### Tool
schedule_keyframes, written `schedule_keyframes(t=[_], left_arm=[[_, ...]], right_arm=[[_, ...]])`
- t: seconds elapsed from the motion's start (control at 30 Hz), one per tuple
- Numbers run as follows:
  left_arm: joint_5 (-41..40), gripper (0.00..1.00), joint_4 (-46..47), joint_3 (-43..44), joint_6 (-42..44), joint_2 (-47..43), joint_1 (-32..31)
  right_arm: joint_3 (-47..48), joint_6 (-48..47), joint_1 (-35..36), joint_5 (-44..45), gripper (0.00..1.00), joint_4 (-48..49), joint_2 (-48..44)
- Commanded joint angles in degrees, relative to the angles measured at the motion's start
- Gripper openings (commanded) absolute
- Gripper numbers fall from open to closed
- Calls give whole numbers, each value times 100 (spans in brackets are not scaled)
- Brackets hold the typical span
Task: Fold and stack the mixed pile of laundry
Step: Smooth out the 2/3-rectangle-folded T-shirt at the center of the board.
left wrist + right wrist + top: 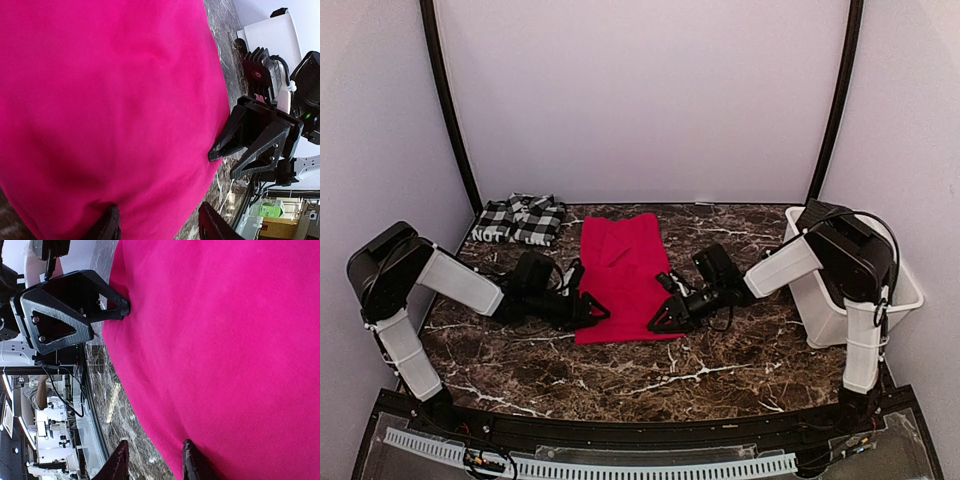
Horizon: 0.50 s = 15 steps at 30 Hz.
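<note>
Left gripper (598, 312) jaws stand parted, astride the lower left edge of a plain bright red cloth garment (620, 275). Right gripper (656, 320) jaws, also parted, straddle its lower right edge. The garment lies flat at frame centre on a brown marbled tabletop (720, 365). A black-and-white checked cloth garment (520, 218) sits upper left, and a white plastic bin (910, 295) stands at right.

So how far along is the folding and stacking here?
Done: the checked garment looks folded, lying at the far left of the table.
In hand: the red garment lies spread flat mid-table, with the left gripper and right gripper at its near corners, jaws apart, no grip evident yet.
Left: folding the red one and stacking the two, which lie apart.
</note>
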Motion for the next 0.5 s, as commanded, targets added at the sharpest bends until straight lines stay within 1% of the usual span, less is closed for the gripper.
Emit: schedule_keyframes(t=[0.0,0.03,0.13,0.23,0.27,0.33,0.37,0.47], left_arm=[[-305,53,-487,-535,-169,-619,-208],[-343,53,-516,-615,-185,-876,-213],[-418,53,-855,-909,-219,-1468,-219],[-497,52,-1196,-1103,-222,-2137,-219],[-532,52,-1383,-1190,-228,-2239,-219],[-568,52,-1509,-1381,-274,-2473,-225],[-581,52,-1524,-1521,-339,-2583,-227],[-588,50,-1427,-1801,-514,-2719,-235]], right_arm=[[-800,205,217,257,34,30,-626],[-971,272,268,283,34,165,-848],[-1157,259,355,398,34,104,-1485],[-1230,111,361,572,34,-304,-2007],[-1209,-26,355,672,34,-560,-2097],[-1099,-342,326,1040,34,-1187,-2155],[-1094,-428,280,1149,34,-1346,-2125],[-1147,-504,82,1197,33,-1414,-1917]])
